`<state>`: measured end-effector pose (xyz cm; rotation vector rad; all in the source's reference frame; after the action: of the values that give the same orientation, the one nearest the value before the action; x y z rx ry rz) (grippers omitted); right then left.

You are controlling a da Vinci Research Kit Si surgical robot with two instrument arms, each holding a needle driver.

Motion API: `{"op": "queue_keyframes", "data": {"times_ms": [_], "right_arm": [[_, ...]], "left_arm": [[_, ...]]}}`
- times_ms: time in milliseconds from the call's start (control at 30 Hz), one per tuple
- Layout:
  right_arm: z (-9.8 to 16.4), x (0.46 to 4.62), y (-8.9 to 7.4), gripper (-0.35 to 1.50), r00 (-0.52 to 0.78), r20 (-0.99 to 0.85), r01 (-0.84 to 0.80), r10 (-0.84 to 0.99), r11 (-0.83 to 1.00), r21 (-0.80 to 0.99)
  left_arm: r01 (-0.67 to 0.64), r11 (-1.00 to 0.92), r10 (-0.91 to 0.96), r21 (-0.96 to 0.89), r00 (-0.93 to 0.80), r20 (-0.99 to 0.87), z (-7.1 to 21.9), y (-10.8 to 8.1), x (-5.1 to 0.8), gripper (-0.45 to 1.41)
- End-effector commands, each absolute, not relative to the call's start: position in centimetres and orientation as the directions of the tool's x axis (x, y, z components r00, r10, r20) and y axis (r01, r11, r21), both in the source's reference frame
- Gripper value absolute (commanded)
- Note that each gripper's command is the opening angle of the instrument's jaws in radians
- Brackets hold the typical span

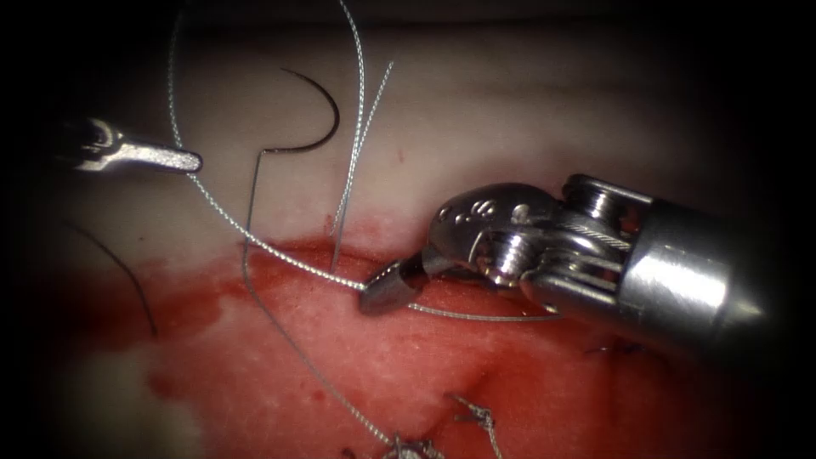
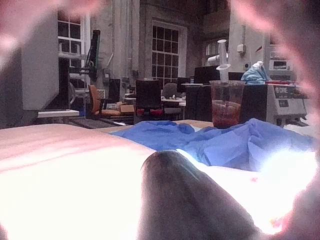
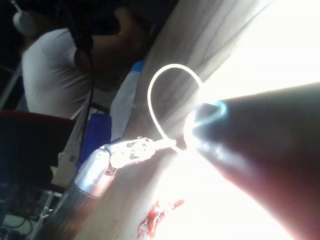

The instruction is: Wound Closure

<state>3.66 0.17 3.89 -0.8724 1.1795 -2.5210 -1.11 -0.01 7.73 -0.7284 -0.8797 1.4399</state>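
Silver braided thread (image 1: 280,255) sits pinched in both tools: left jaws (image 1: 174,159) and right jaws (image 1: 387,285); dark curved needle (image 1: 319,110) lies free on pale tissue (image 1: 510,119).

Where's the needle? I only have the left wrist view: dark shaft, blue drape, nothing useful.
Observer: In the endoscope view, the needle lies free on the pale tissue. Neither tool holds it and it is not in the tissue.
Operator: What's the right end effector doing?
Observer: The right end effector is shut on the thread, to the right of the needle.
Operator: And the left one?
Observer: The left end effector is shut. The right wrist view shows it holding a loop of thread at its tip.
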Motion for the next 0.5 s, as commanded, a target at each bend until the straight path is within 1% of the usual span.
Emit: {"op": "queue_keyframes", "data": {"times_ms": [33, 67, 100, 133, 167, 200, 233, 267, 367, 400, 467, 500], "right_arm": [[3.76, 3.71, 0.35, -0.35, -0.776, 0.439, -0.054, -0.453, -0.646, -0.761], [3.74, 3.69, 0.38, -0.35, -0.76, 0.441, -0.054, -0.477, -0.631, -0.774], [3.69, 3.64, 0.44, -0.35, -0.732, 0.422, -0.035, -0.536, -0.588, -0.808], [3.65, 3.6, 0.49, -0.35, -0.709, 0.356, 0.014, -0.608, -0.517, -0.856], [3.6, 3.52, 0.55, -0.35, -0.663, 0.266, 0.065, -0.7, -0.407, -0.911], [3.6, 3.52, 0.55, -0.35, -0.663, 0.266, 0.065, -0.7, -0.407, -0.911], [3.58, 3.46, 0.6, -0.35, -0.624, 0.19, 0.099, -0.758, -0.318, -0.943], [3.57, 3.41, 0.63, -0.35, -0.6, 0.162, 0.1, -0.783, -0.274, -0.956], [3.55, 3.27, 0.76, -0.35, -0.532, 0.078, 0.099, -0.843, -0.153, -0.983], [3.55, 3.18, 0.85, -0.35, -0.483, 0.046, 0.089, -0.875, -0.101, -0.991], [3.51, 3.07, 0.98, -0.35, -0.425, 0.028, 0.052, -0.905, -0.055, -0.997], [3.49, 3.02, 1.04, -0.35, -0.393, 0.021, 0.041, -0.919, -0.041, -0.998]], "left_arm": [[-0.51, 0.01, 0.997, -0.86, -0.066, 0.05, 7.66, 0.13, -1.11, -0.45], [-0.508, -0.01, 0.997, -0.861, -0.075, 0.032, 7.69, 0.13, -1.11, -0.45], [-0.5, -0.068, 0.994, -0.863, -0.104, -0.019, 7.77, 0.13, -1.1, -0.28], [-0.496, -0.117, 0.99, -0.86, -0.123, -0.064, 7.8, 0.14, -1.09, -0.05], [-0.474, -0.282, 0.958, -0.834, -0.191, -0.215, 7.86, 0.16, -1.07, 0.29], [-0.474, -0.282, 0.958, -0.834, -0.191, -0.215, 7.86, 0.16, -1.07, 0.29], [-0.455, -0.349, 0.936, -0.819, -0.221, -0.276, 7.88, 0.18, -1.06, 0.41], [-0.438, -0.397, 0.917, -0.807, -0.239, -0.321, 7.9, 0.2, -1.05, 0.47], [-0.381, -0.514, 0.857, -0.768, -0.258, -0.446, 7.92, 0.25, -1.02, 0.49], [-0.359, -0.562, 0.827, -0.745, -0.232, -0.512, 7.93, 0.26, -1.01, 0.59], [-0.353, -0.561, 0.827, -0.749, -0.194, -0.528, 7.93, 0.26, -1.01, 0.71], [-0.354, -0.559, 0.828, -0.75, -0.184, -0.53, 7.94, 0.25, -1.02, 0.71]]}}
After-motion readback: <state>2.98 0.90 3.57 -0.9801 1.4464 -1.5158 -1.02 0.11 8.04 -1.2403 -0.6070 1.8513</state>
